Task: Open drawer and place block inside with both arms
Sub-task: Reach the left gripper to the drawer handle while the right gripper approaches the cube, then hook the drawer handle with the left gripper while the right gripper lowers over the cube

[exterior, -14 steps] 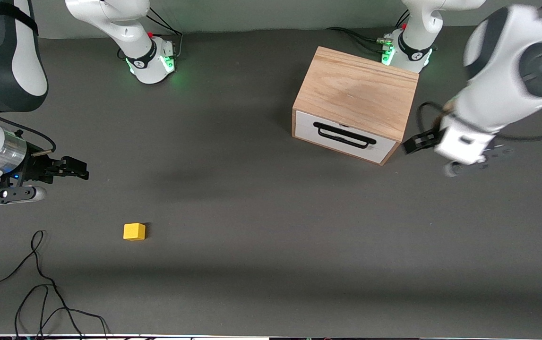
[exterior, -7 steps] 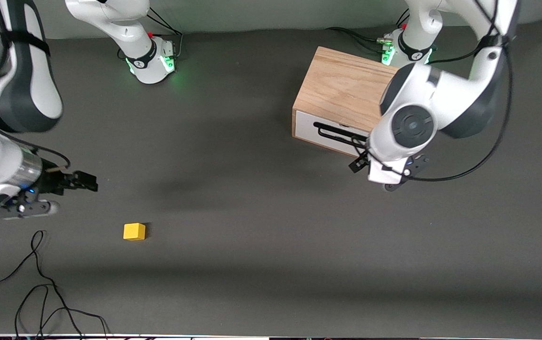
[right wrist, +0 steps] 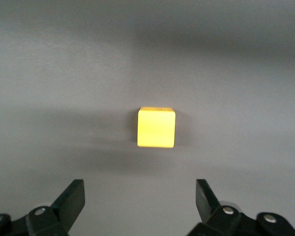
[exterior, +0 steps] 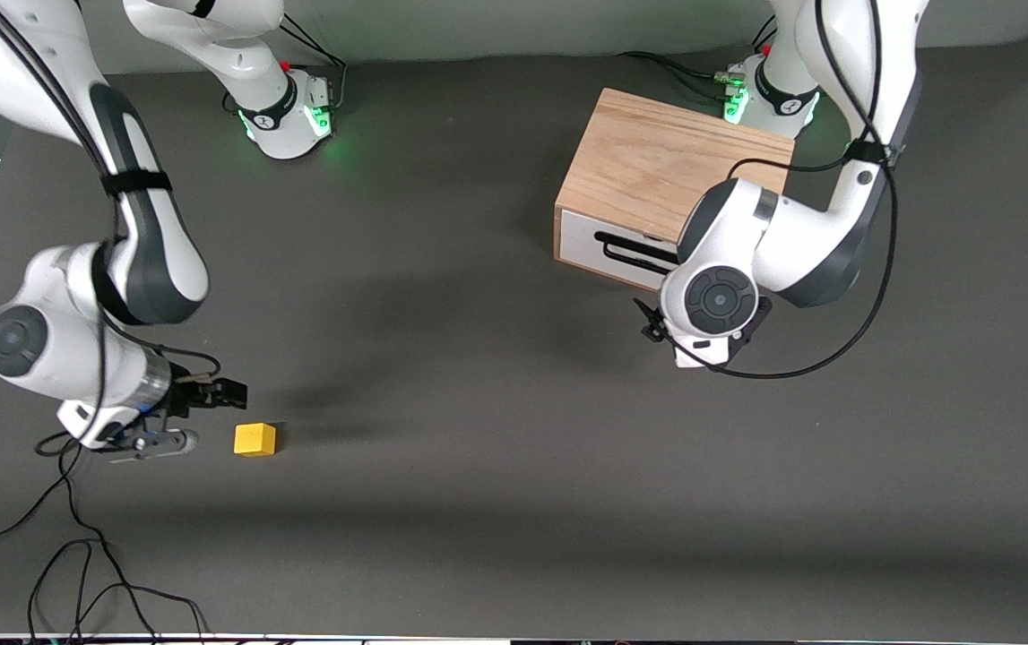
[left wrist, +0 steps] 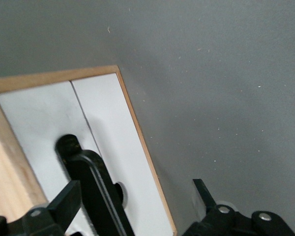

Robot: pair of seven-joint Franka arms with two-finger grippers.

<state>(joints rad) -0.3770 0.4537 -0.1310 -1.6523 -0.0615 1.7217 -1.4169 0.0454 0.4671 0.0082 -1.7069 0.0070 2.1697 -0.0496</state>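
Note:
The yellow block [exterior: 254, 439] lies on the dark mat toward the right arm's end, well clear of the wooden box [exterior: 657, 166]. My right gripper [exterior: 225, 393] hangs still high over the table, short of the block, open. In the right wrist view the block [right wrist: 156, 127] sits ahead of the open right gripper [right wrist: 139, 196], not between its fingers. The drawer [exterior: 608, 251] is shut, its white front and black handle [exterior: 634, 253] facing the front camera. My left gripper [exterior: 652, 324] hovers in front of the drawer. In the left wrist view the left gripper [left wrist: 135, 199] is open, with the handle [left wrist: 96, 187] close by one finger.
Loose black cables [exterior: 74, 537] lie at the near edge by the right arm's end. The left arm's cable [exterior: 872, 305] loops beside the box. The green-lit bases [exterior: 289, 116] [exterior: 769, 94] stand along the table's farthest edge.
The right arm has swung down and brought its open gripper closer to the block. The left arm has swept from the box's side to in front of the drawer's handle.

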